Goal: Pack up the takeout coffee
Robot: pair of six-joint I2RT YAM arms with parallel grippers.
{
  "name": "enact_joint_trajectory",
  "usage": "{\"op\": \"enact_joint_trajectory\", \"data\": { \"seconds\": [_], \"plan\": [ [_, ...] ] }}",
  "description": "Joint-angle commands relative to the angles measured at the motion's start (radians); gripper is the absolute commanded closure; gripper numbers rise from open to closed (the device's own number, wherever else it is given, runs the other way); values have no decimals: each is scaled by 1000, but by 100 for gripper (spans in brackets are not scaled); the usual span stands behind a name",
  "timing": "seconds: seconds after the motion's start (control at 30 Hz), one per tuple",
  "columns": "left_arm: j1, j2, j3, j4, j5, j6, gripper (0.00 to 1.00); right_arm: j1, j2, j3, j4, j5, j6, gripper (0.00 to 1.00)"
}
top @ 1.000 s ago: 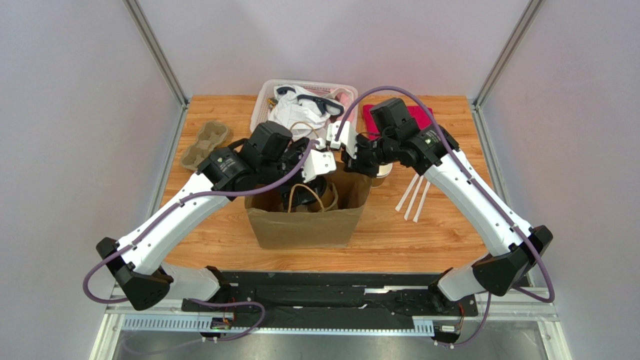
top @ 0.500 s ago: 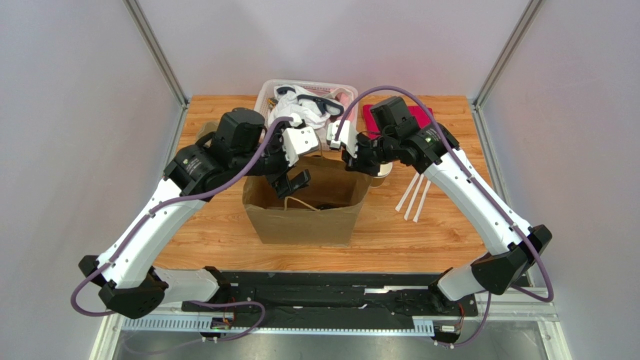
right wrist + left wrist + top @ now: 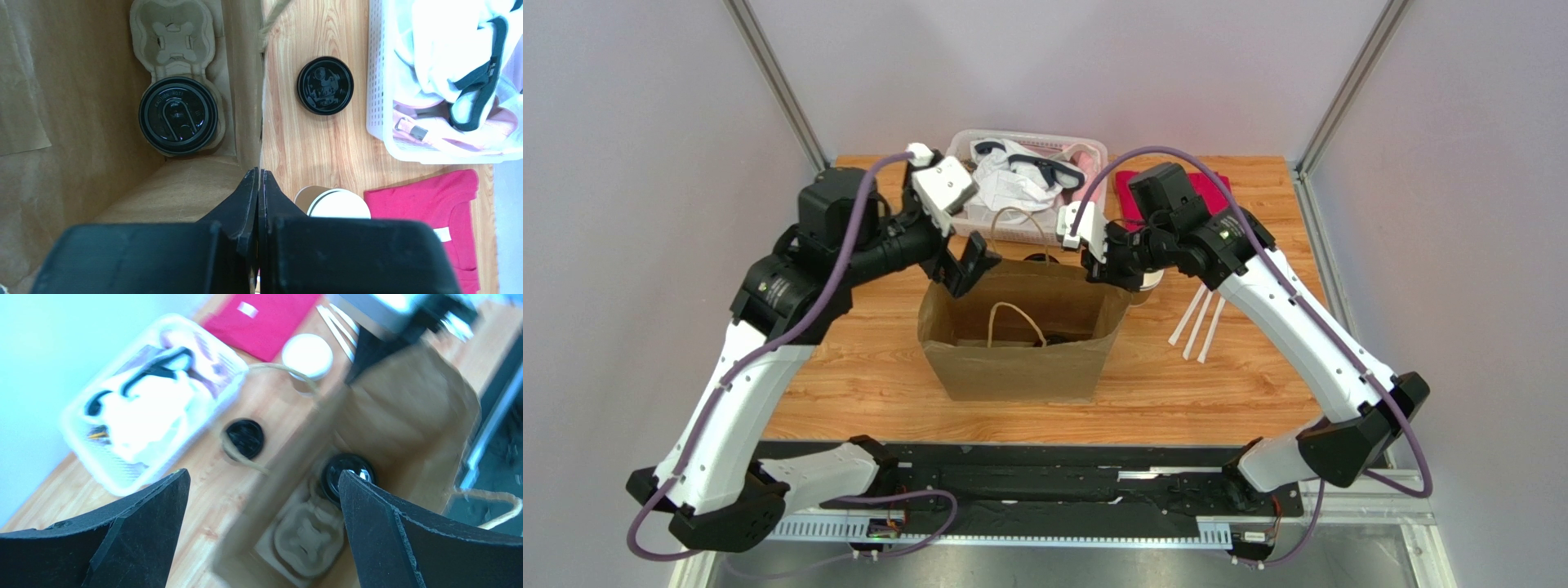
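The takeout coffee (image 3: 178, 114), a cup under a black lid, sits in a pulp tray (image 3: 174, 30) on the floor of the open brown paper bag (image 3: 1020, 361). The left wrist view also shows the takeout coffee (image 3: 348, 474), far below that camera. My left gripper (image 3: 967, 263) hangs open and empty above the bag's back left corner; in its own view the left gripper (image 3: 264, 474) has its fingers wide apart. My right gripper (image 3: 259, 177) is shut on the bag's back right rim, and the top view shows the right gripper (image 3: 1097, 267) at that corner.
Behind the bag a loose black lid (image 3: 325, 86) lies on the table. An unlidded paper cup (image 3: 334, 205) stands beside a red cloth (image 3: 430, 202). A white basket (image 3: 1026, 165) of clutter sits at the back. White sticks (image 3: 1198, 321) lie to the right of the bag.
My left arm has lifted out of the bag and swung back to the left, its gripper open. The lidded cup stays in the bag. The right gripper still holds the rim.
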Motion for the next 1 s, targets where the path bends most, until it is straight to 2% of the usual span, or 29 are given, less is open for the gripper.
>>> {"op": "enact_joint_trajectory", "data": {
  "seconds": [0.0, 0.13, 0.27, 0.37, 0.57, 0.83, 0.97],
  "plan": [
    [66, -8, 91, 118, -125, -118, 1, 50, -161, -98, 117, 20, -37, 100],
    [158, -21, 45, 161, -173, -166, 1, 96, -222, -163, 145, 31, -66, 100],
    [233, -56, -95, 158, -156, -192, 1, 125, -276, -212, 151, 47, -83, 100],
    [244, -88, -194, 170, -139, -187, 1, 151, -319, -244, 157, 60, -86, 100],
    [249, -114, -300, 170, -121, -194, 1, 218, -359, -257, 146, 119, -79, 100],
    [250, -134, -388, 187, -92, -197, 1, 269, -389, -264, 151, 172, -63, 100],
    [253, -111, -393, 180, -81, -198, 1, 269, -332, -223, 125, 237, 7, 100]
  ]
}}
